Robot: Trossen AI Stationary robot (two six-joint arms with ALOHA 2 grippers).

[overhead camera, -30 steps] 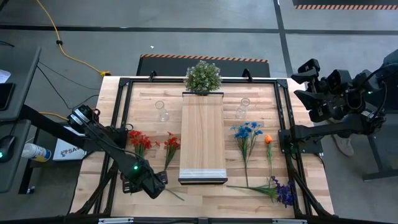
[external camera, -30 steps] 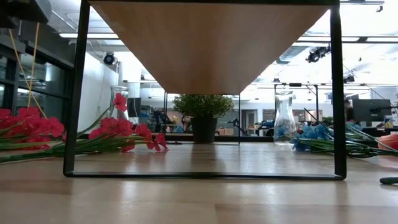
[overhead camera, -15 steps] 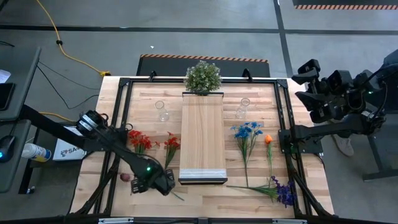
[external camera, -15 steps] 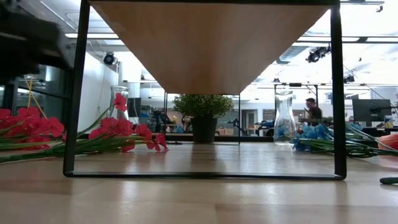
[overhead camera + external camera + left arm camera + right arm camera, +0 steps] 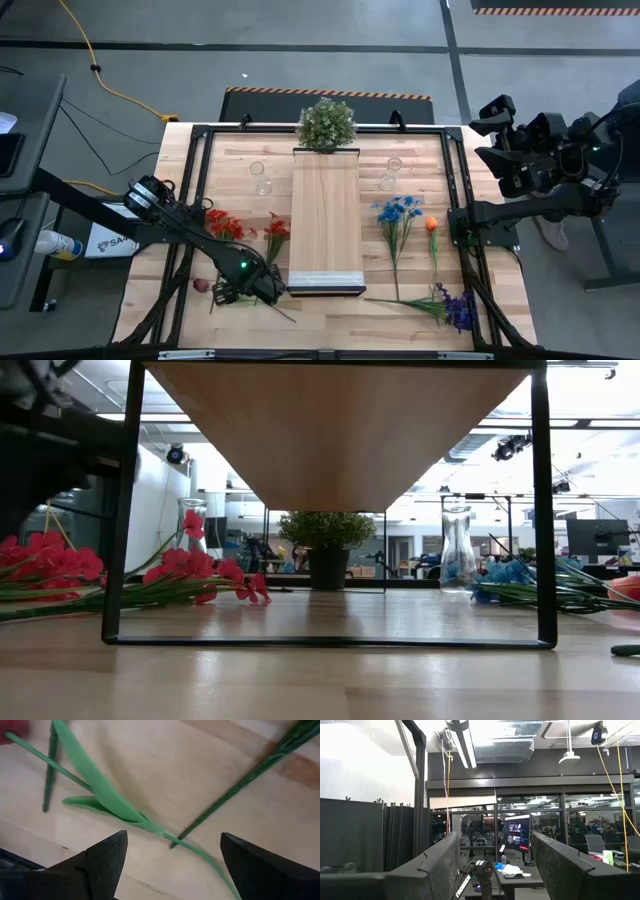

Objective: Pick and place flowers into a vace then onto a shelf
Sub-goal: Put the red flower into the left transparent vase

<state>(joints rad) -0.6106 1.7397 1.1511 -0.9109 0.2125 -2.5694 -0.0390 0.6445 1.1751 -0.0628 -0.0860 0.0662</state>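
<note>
- Left gripper point(image 5: 245, 290) is down low at the table's point(image 5: 330, 315) near edge, just left of the shelf's point(image 5: 325, 215) near end, fingers point(image 5: 107, 857) spread wide with nothing between them.
- Left wrist view: a green stem point(image 5: 197, 851) with a long leaf lies on the wood right in the gap between the fingers; a second stem point(image 5: 235, 787) crosses toward it.
- One red bloom point(image 5: 202, 285) sits alone just left of that gripper.
- Red flowers point(image 5: 225, 228) lie left of the shelf, a second red bunch point(image 5: 276, 232) just beside the plank.
- Right of the shelf: blue flowers point(image 5: 398, 212), an orange one point(image 5: 431, 224), purple ones point(image 5: 458, 308) nearest the front edge.
- Two clear vases point(image 5: 262, 178) stand farther back, one on each side of the shelf, both empty.
- Potted plant point(image 5: 326, 124) at the shelf's far end.
- Right gripper point(image 5: 500, 135) waits off the table's right side, raised; it's partly open.
</note>
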